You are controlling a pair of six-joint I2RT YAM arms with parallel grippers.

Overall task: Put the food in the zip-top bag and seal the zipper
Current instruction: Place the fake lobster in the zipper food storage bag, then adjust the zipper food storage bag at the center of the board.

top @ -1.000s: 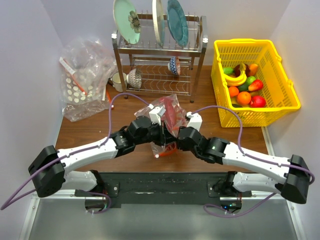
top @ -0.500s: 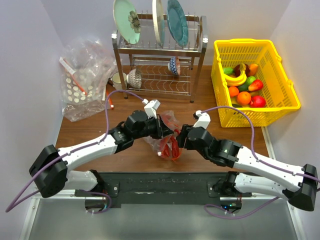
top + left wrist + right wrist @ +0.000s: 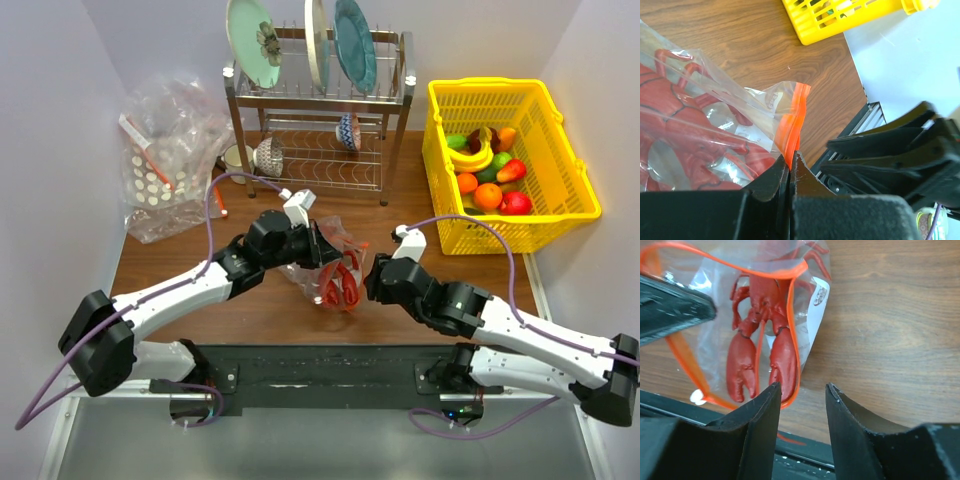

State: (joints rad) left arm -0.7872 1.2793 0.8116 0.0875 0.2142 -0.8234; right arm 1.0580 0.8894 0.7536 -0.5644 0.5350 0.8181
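Red glossy lobster [image 3: 760,340] sits inside the clear zip-top bag [image 3: 812,315], claws toward the near table edge; its tail end is cut off at the top of the right wrist view. Anything else in the bag is hard to make out behind the lobster and the crinkled film. The bag is at the middle of the brown wood-grain table [image 3: 890,315], between the two arms; I can't tell whether its bottom rests on the wood.

Left gripper [image 3: 791,167] is clenched on the orange-red zipper strip [image 3: 792,120], pinching it at one end, and its black fingers hide that part of the strip. Right gripper [image 3: 803,386] is released, jaws apart with only bare wood between them, just beside the bag's claw end and not touching it.

In the right wrist view the zipper strip runs in an open loop around the lobster, so the mouth gapes.

White patch with reddish print on the bag film: too small and blurred to read. No other legible writing.

Yellow lattice plastic basket [image 3: 520,235] with toy fruit [image 3: 488,170] stands far right. Metal wire dish rack [image 3: 320,165] holds plates and bowls at the back, and a heap of clear white-dotted bags [image 3: 165,165] lies far left.
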